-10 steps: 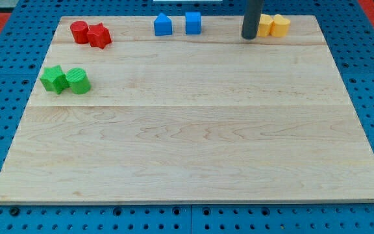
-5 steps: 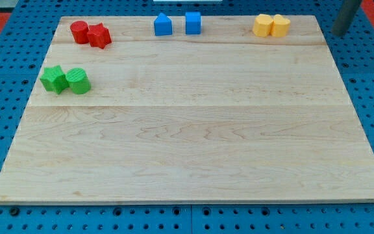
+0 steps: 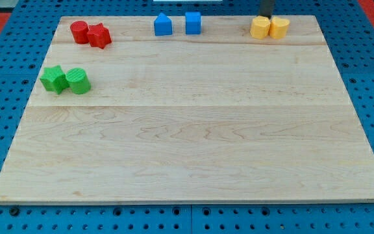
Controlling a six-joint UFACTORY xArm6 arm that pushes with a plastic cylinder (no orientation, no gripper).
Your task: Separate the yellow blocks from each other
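Two yellow blocks sit touching side by side near the board's top right edge: a left yellow block (image 3: 260,27) with angled sides and a right yellow rounded block (image 3: 279,26). My tip (image 3: 267,15) is at the view's top edge, just behind the pair, over the left block's upper right corner and close to the seam between them. Only the rod's short lower end shows.
A red cylinder (image 3: 78,31) and a red star-like block (image 3: 99,35) touch at the top left. A blue house-shaped block (image 3: 163,25) and a blue cube (image 3: 193,23) stand at top centre. A green star-like block (image 3: 54,78) and a green cylinder (image 3: 78,80) touch at left.
My tip went from the left of the yellow pair, out past the board's right edge, and back to the top behind the pair. The yellow blocks have shifted slightly toward the view's bottom.
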